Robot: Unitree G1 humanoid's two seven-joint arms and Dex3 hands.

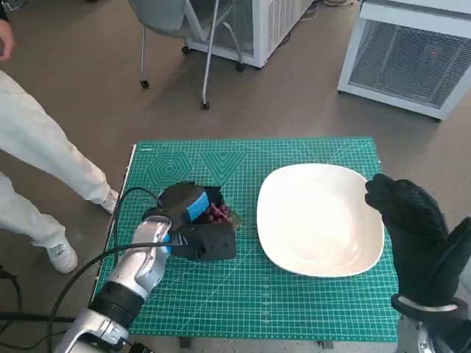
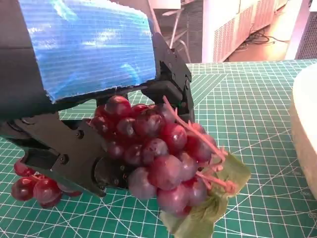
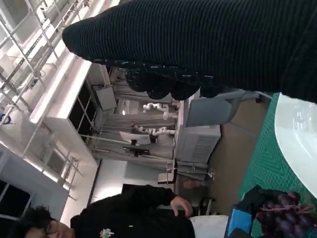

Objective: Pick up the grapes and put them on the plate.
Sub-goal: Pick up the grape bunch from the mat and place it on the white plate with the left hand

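Left hand (image 2: 94,114) closes its fingers (image 2: 74,153) round the grapes (image 2: 158,153), which sit low over the worktop (image 1: 243,294); lift not evident. Plate (image 1: 316,220) lies to the right of the grapes, empty. Right hand (image 1: 412,228) idles by the plate's right rim, released; carry and placement remain.

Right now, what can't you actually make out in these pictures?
- Head view: the grapes mostly hidden under the left hand.
- Left wrist view: the plate cut off by the picture's edge.
- Right wrist view: the right hand shows only its glove; its fingers are hard to see, so whether it's open is unclear.
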